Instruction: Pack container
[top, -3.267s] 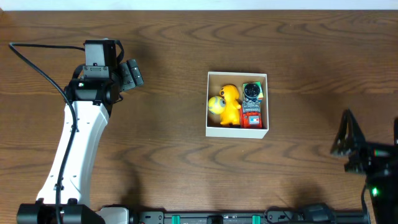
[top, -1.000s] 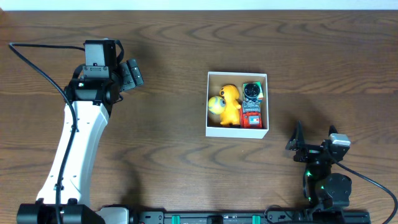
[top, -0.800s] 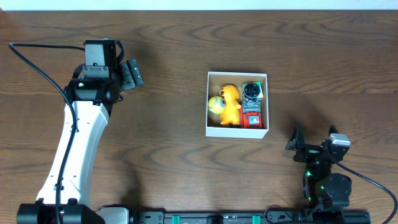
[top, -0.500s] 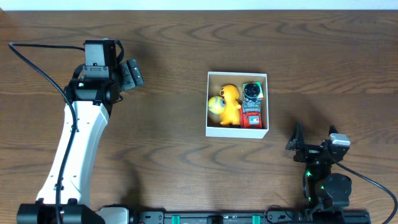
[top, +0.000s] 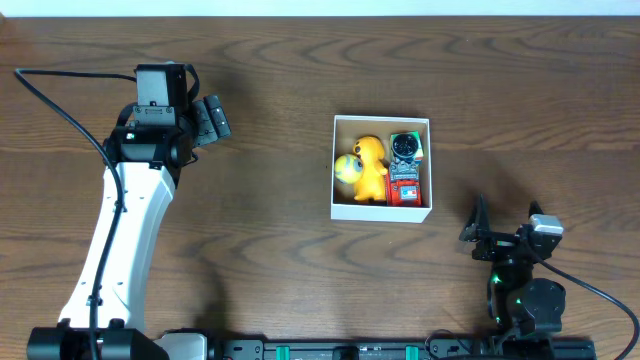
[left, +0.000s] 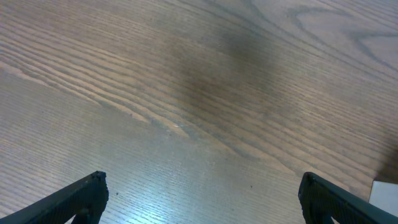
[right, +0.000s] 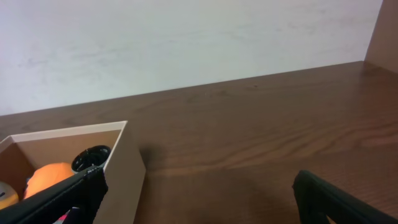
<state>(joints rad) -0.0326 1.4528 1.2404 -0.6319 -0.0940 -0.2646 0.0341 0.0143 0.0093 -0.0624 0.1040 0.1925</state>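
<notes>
Container (top: 380, 212) sits on the wood surface (top: 300, 60), a bit right of centre, square to the edges, open top up. Inside: yellow duck-like toy (top: 371, 166) in the middle, yellow-green ball (top: 345, 168) touching its left side, red toy (top: 404, 184) along the right wall w/ a black round part (top: 404, 146) at its far end. All 3 lie within the walls. L pincer (top: 215, 120) is at the far left, well apart from the container, aimed roughly toward it. L wrist cam shows its fingertips (left: 87, 194) spread wide w/ only bare wood grain between them, so it's agape and holding nothing. There's a small white bit at that view's lower right edge, can't tell what. R arm is folded low at the near edge, R pincer (top: 478, 232) near the container's near-right corner, not touching. R wrist cam looks across the surface at the container's wall (right: 127, 168) on the left, w/ an orange-ish toy top (right: 50, 177) and the black round part (right: 91, 158) visible over the rim. Its fingertips (right: 74, 196) also sit wide apart, nothing gripped. White wall behind the surface.
</notes>
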